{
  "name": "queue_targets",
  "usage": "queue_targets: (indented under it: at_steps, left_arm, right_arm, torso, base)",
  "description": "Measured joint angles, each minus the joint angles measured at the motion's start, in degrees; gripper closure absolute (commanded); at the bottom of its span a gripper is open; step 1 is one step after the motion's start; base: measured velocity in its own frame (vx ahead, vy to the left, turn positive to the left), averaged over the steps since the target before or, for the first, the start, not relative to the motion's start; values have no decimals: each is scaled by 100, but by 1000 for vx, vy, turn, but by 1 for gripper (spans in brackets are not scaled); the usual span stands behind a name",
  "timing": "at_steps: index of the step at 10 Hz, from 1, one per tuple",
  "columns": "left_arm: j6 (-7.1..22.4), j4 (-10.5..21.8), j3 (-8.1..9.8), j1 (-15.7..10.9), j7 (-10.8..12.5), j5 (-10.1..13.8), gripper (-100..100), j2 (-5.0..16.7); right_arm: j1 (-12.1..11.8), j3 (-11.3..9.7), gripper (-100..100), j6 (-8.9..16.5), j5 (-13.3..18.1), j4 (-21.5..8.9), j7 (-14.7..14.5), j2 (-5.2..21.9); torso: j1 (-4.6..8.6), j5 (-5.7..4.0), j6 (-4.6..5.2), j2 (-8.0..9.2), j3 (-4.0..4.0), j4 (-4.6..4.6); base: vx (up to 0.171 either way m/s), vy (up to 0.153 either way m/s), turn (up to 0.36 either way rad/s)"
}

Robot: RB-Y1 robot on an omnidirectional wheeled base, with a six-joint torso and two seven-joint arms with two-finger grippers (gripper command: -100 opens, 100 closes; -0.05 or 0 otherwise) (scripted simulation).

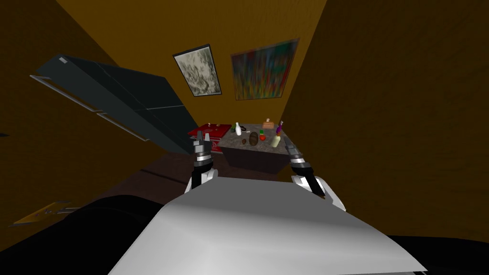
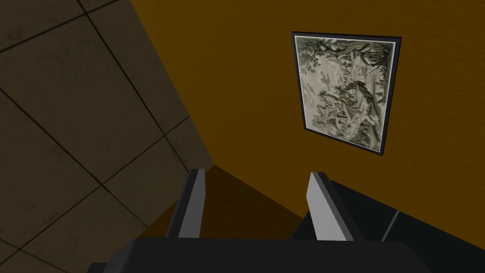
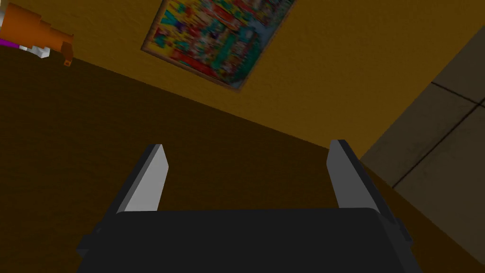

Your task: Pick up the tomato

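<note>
Our left gripper point(image 1: 202, 137) and right gripper point(image 1: 288, 143) both gape, empty. The tomato point(image 1: 262, 137) sits untouched on the table point(image 1: 267, 146); reaching and grasping remain.

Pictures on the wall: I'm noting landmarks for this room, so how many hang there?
2. A grey picture in a black frame hangs on the left; a multicoloured picture hangs beside it on the right, above the table. Others may be out of view.
</note>
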State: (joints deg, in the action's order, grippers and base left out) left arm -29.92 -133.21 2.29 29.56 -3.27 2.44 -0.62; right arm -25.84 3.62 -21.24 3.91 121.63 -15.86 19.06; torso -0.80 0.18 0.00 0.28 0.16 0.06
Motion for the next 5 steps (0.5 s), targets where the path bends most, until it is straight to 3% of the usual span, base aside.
queue_targets:
  at_steps: [4, 5]
  left_arm:
    - [0, 0, 0, 0, 0, 0, 0, 1]
    - [0, 0, 1, 0, 0, 0, 0, 1]
  right_arm:
    - [131, -52, -100, 296, 338, -393, -532, 386]
    - [213, -45, -100, 389, 420, -528, -657, 523]
  torso:
    - [19, -3, 0, -3, 0, 1]
    - [27, -4, 0, -12, -6, -2]
  base:
    - [-72, 144, -26]
    - [-74, 214, -17]
